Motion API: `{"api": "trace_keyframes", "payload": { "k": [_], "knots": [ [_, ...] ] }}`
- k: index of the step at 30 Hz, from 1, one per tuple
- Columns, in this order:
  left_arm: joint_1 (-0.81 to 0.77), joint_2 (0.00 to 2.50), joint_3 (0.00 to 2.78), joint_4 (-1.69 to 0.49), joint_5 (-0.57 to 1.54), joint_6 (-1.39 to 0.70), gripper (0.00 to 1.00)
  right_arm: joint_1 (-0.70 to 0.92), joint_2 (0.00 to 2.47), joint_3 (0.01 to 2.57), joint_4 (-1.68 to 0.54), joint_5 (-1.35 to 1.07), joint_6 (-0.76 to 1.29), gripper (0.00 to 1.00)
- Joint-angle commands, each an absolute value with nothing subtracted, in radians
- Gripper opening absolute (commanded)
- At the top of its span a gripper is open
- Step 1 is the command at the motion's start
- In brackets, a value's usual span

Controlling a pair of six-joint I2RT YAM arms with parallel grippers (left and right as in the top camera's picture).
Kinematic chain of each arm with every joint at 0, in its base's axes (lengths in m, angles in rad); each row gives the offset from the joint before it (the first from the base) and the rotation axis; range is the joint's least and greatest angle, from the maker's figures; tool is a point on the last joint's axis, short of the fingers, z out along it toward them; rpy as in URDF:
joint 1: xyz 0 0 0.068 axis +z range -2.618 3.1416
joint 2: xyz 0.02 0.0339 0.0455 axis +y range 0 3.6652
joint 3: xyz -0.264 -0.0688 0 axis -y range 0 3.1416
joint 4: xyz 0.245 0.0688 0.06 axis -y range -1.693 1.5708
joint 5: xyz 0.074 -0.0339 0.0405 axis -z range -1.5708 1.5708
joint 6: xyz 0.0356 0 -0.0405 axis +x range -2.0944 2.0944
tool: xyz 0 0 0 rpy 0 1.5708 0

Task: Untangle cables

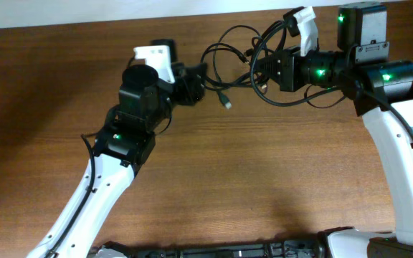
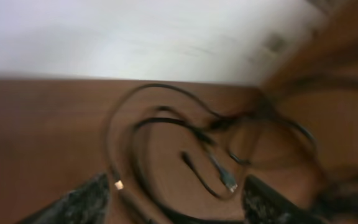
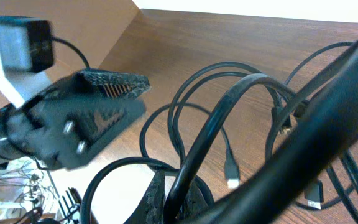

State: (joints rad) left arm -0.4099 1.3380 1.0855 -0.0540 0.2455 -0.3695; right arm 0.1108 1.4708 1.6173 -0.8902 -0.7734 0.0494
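Note:
The cables (image 1: 224, 54) are thin black cords looped in a tangle at the far middle of the wooden table, between my two grippers. One plug end (image 1: 226, 102) lies loose below the loops. My left gripper (image 1: 192, 82) is at the tangle's left side. In the blurred left wrist view its fingers (image 2: 86, 202) stand wide apart, open, over cable loops (image 2: 163, 119) and a plug (image 2: 230, 182) lying on the wood. My right gripper (image 3: 178, 202) is shut on one black cable (image 3: 216, 124), which arches up from its fingertips. In the overhead view it (image 1: 259, 72) sits at the tangle's right side.
The table's far edge and a white wall (image 1: 84, 11) run just behind the tangle. A thick black arm wire (image 3: 328, 112) crosses the right wrist view diagonally. The left arm's gripper body (image 3: 86, 118) shows at the left of that view. A bare stretch of the table (image 1: 228, 179) lies nearer the front.

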Motion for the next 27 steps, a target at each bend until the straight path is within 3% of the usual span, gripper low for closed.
{"api": "trace_keyframes", "payload": {
  "k": [1,3,7,12,16,20,27],
  "knots": [
    [-0.413,1.340,1.081,-0.030,0.586,0.009,0.80,0.109,1.443,1.631,-0.883,-0.773,0.047,0.04],
    [-0.413,1.340,1.081,-0.038,0.645,0.069,0.89,0.109,1.443,1.631,-0.883,-0.773,0.056,0.04],
    [-0.413,1.340,1.081,-0.039,0.766,0.189,0.92,0.109,1.443,1.631,-0.883,-0.773,0.061,0.04],
    [-0.411,1.340,1.081,-0.054,0.771,0.254,0.97,0.109,1.443,1.631,-0.883,-0.768,0.061,0.04],
    [-0.410,1.329,1.081,-0.052,0.771,0.287,0.95,0.109,1.443,1.631,-0.884,-0.725,0.062,0.04],
    [-0.419,1.303,1.081,-0.007,0.787,0.289,0.99,0.109,1.443,1.631,-0.883,-0.725,0.097,0.04],
    [-0.500,1.303,1.081,0.004,0.821,0.464,1.00,0.109,1.443,1.631,-0.883,-0.725,0.167,0.04]
  ]
}}
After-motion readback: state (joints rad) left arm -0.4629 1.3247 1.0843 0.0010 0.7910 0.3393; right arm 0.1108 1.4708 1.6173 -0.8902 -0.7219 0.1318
